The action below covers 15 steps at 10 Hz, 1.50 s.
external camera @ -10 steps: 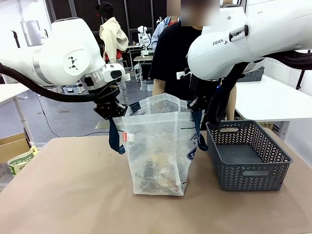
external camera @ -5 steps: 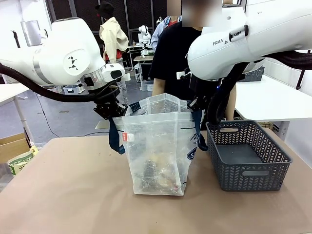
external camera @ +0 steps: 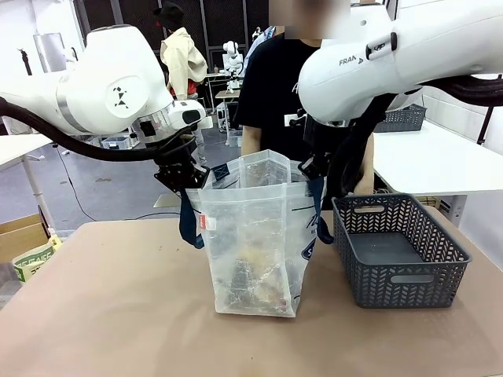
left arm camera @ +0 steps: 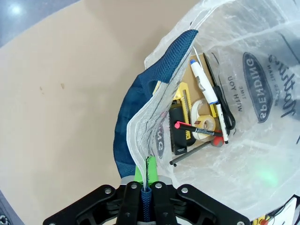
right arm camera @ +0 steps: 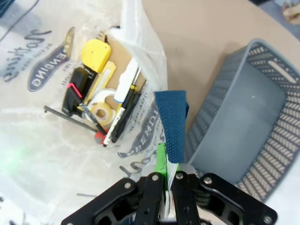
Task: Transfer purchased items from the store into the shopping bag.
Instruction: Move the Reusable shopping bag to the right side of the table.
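Observation:
The shopping bag (external camera: 255, 236) stands upright mid-table, translucent, its mouth held apart by both arms. My left gripper (external camera: 182, 179) is shut on the bag's left navy handle (external camera: 187, 224); in the left wrist view the left gripper (left arm camera: 144, 164) pinches that handle strap (left arm camera: 154, 79). At the bag's right rim my right gripper (external camera: 314, 169) is shut on the other handle, seen as a navy strap (right arm camera: 171, 119) in the right gripper (right arm camera: 166, 159). Purchased items lie at the bag's bottom: a yellow cutter (left arm camera: 180, 101), a tape roll (left arm camera: 202, 123), a marker (left arm camera: 202, 82) and a yellow piece (right arm camera: 96, 51).
A dark grey mesh basket (external camera: 401, 251) stands right of the bag, close to my right arm, with nothing in it. A person in a black shirt (external camera: 271, 94) stands at the far edge behind the bag. Bare tabletop (external camera: 110, 314) lies left and in front.
Both arms have shifted slightly, the left one a little to the right, and the bag's rim moved with them. The person leaned a bit left. Both grips are unchanged.

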Each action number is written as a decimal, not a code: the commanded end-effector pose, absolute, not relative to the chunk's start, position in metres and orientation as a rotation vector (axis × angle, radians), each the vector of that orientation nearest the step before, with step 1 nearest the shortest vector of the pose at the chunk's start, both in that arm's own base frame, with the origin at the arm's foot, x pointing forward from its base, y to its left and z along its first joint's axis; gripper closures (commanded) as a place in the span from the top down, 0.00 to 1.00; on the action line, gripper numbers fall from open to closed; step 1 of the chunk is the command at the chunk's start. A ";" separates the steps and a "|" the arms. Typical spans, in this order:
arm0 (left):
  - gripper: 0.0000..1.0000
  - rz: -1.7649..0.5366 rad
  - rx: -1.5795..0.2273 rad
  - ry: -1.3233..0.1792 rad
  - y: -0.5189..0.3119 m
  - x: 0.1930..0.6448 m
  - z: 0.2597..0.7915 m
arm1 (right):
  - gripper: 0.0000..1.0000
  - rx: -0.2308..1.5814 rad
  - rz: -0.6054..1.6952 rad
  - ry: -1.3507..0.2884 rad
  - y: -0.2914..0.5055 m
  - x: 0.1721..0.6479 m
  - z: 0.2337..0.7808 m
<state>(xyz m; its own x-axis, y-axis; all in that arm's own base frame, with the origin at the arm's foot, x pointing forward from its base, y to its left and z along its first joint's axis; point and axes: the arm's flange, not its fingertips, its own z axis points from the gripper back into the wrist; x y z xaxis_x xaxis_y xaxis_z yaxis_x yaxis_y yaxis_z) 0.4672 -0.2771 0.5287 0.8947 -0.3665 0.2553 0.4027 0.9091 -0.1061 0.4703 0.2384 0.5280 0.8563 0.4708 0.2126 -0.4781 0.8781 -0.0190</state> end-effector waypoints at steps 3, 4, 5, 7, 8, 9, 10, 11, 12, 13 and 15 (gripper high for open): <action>0.00 -0.298 -0.214 -0.173 -0.293 0.470 0.541 | 0.00 0.092 0.363 -0.125 0.259 0.491 0.534; 0.00 -0.268 -0.224 -0.151 -0.297 0.471 0.544 | 0.00 0.106 0.322 -0.112 0.266 0.496 0.536; 0.00 -0.244 -0.231 -0.149 -0.302 0.475 0.544 | 0.00 0.115 0.295 -0.097 0.274 0.502 0.537; 0.00 -0.226 -0.243 -0.154 -0.309 0.478 0.547 | 0.00 0.135 0.231 -0.071 0.287 0.504 0.540; 0.00 -0.232 -0.269 -0.157 -0.314 0.479 0.548 | 0.00 0.141 0.217 -0.077 0.292 0.503 0.541; 0.00 -0.256 -0.284 -0.151 -0.321 0.480 0.548 | 0.00 0.133 0.212 -0.087 0.296 0.506 0.541; 0.00 -0.299 -0.306 -0.136 -0.318 0.481 0.546 | 0.00 0.123 0.253 -0.092 0.293 0.507 0.539; 0.00 -0.251 -0.256 -0.163 -0.313 0.477 0.544 | 0.00 0.128 0.237 -0.094 0.290 0.502 0.538; 0.00 -0.251 -0.256 -0.163 -0.313 0.477 0.544 | 0.00 0.128 0.237 -0.094 0.290 0.502 0.538; 0.00 -0.263 -0.274 -0.155 -0.319 0.477 0.543 | 0.00 0.129 0.239 -0.093 0.293 0.503 0.537; 0.00 -0.295 -0.297 -0.205 -0.327 0.476 0.546 | 0.00 0.193 0.222 -0.127 0.301 0.514 0.539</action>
